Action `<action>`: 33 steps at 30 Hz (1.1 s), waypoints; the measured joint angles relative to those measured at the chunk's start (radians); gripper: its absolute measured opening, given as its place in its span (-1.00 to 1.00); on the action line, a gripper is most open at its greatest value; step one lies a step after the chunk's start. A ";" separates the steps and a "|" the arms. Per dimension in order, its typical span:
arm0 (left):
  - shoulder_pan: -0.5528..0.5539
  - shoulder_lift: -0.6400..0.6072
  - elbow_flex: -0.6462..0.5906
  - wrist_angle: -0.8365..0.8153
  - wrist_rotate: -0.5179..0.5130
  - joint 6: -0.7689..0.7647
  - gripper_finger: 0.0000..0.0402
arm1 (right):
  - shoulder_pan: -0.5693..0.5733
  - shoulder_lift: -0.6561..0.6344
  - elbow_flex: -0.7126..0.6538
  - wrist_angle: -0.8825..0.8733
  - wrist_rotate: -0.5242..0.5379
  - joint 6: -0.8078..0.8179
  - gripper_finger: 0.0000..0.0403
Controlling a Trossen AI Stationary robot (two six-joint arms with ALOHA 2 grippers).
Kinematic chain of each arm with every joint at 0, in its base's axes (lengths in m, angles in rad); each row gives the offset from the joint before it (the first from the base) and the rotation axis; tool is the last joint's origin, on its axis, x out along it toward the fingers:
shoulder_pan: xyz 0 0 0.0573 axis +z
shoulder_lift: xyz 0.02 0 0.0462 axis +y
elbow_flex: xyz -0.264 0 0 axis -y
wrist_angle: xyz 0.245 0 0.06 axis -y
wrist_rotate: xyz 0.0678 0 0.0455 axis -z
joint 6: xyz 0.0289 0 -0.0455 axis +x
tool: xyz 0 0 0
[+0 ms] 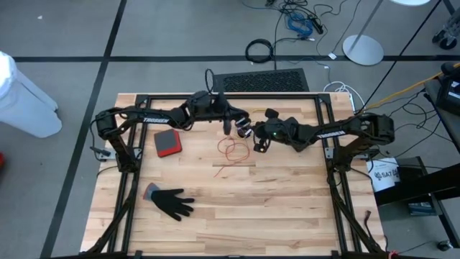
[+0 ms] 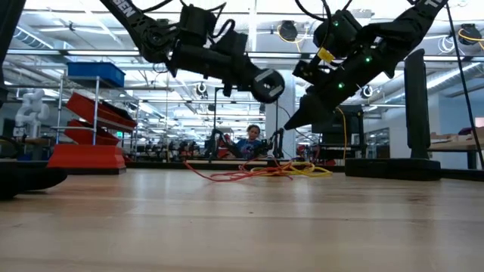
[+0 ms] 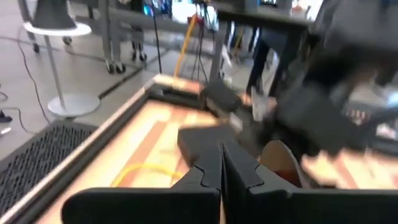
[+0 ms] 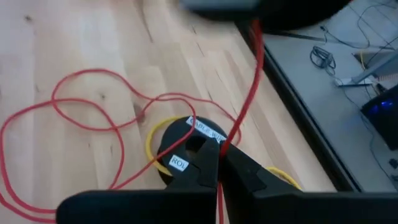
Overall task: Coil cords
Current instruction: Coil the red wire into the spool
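The right gripper (image 4: 219, 163) is clamped on a red cord (image 4: 93, 118) that trails loose over the table (image 1: 287, 201). Above the cord, the left gripper (image 3: 222, 163) hangs closed on a black spool.

We saw the cord (image 1: 231, 151) lying mid-table, the pad (image 1: 168, 143) to its left, the glove (image 1: 171, 203) nearer the front-left, and both grippers (image 1: 228, 128) (image 1: 257, 146) hanging just behind the cord.
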 joint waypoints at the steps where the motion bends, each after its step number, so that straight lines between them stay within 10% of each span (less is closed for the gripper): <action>1: 0.000 0.000 0.000 -0.027 0.003 0.023 -1.00 | 0.000 -0.007 0.000 0.002 0.000 0.000 -1.00; 14: -0.008 0.000 0.000 -0.147 -0.116 0.235 -1.00 | 0.001 -0.137 0.000 0.055 -0.116 0.067 -1.00; 33: -0.090 0.056 0.002 0.078 -0.367 0.470 -1.00 | 0.014 -0.001 0.108 0.223 -0.190 0.123 -1.00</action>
